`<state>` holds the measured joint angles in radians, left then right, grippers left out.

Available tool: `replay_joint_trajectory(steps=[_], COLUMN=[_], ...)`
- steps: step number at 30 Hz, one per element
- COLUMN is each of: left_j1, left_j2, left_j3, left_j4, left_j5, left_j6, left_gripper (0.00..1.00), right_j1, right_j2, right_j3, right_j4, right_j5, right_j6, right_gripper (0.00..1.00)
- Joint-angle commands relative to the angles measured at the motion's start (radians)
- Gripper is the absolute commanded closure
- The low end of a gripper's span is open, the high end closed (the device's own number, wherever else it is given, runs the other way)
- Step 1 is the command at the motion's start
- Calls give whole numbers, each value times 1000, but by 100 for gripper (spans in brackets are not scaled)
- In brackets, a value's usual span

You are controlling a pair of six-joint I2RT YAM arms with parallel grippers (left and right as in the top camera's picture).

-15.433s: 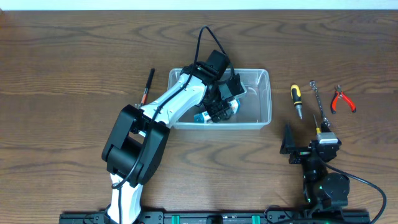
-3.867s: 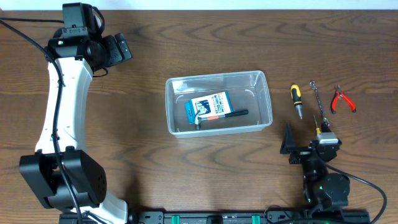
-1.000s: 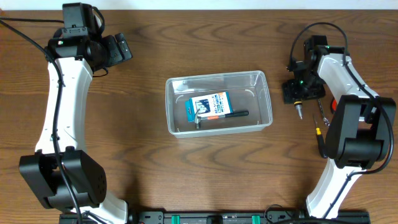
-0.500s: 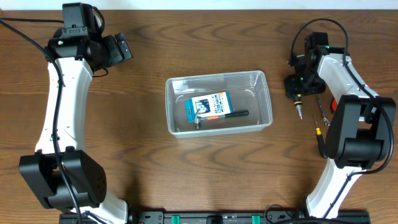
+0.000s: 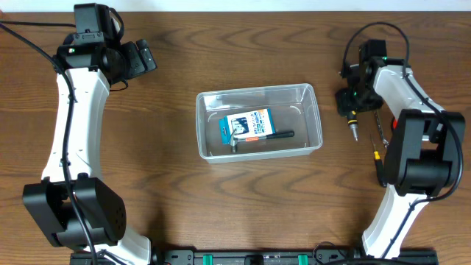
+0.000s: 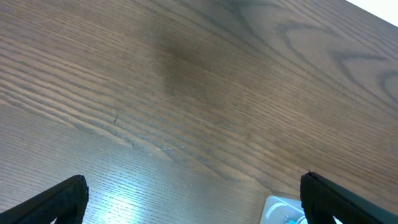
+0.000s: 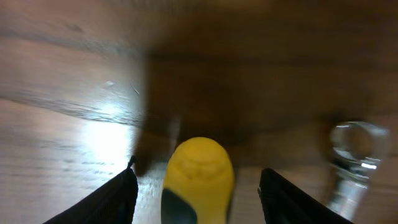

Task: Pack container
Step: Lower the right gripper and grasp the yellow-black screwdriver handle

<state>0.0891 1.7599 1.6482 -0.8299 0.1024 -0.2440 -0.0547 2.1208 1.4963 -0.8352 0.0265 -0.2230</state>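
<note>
While container (image 5: 257, 90) lies long axis left-right mid-frame, left gripper (image 6: 194, 178) gapes; right gripper (image 7: 198, 169) straddles screwdriver (image 7: 199, 196), jaws spread.

White-shelled arms (image 5: 70, 118) with black joints (image 5: 73, 213), black pincers (image 5: 147, 59) and looping black cables (image 5: 29, 43).

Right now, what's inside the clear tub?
The container holds a blue-and-white box and a small hammer lying across the box's lower edge. Whatever lies beneath the box is covered.
</note>
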Motion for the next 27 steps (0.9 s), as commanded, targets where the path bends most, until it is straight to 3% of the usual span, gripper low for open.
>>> replay_joint_trajectory(steps=[1, 6, 11, 12, 16, 21, 27], left_j1=[2, 2, 2, 2, 2, 2, 2], left_j2=[0, 0, 0, 0, 0, 0, 0], left_j3=[14, 14, 14, 13, 14, 14, 14], left_j4=[-2, -2, -2, -2, -2, -2, -2], left_j5=[2, 2, 2, 2, 2, 2, 2], left_j6=[-13, -13, -13, -13, -13, -13, -13], left_gripper=[2, 2, 2, 2, 2, 2, 2], right_j1=[1, 1, 1, 1, 1, 1, 3], right_j2=[18, 18, 18, 18, 18, 17, 17], right_j3=[-35, -64, -74, -74, -74, -67, 55], right_j4=[17, 40, 42, 42, 37, 30, -73], right_j5=[7, 7, 7, 7, 7, 8, 6], right_j6=[1, 1, 1, 1, 1, 1, 2], right_gripper=[36, 38, 78, 80, 79, 87, 92])
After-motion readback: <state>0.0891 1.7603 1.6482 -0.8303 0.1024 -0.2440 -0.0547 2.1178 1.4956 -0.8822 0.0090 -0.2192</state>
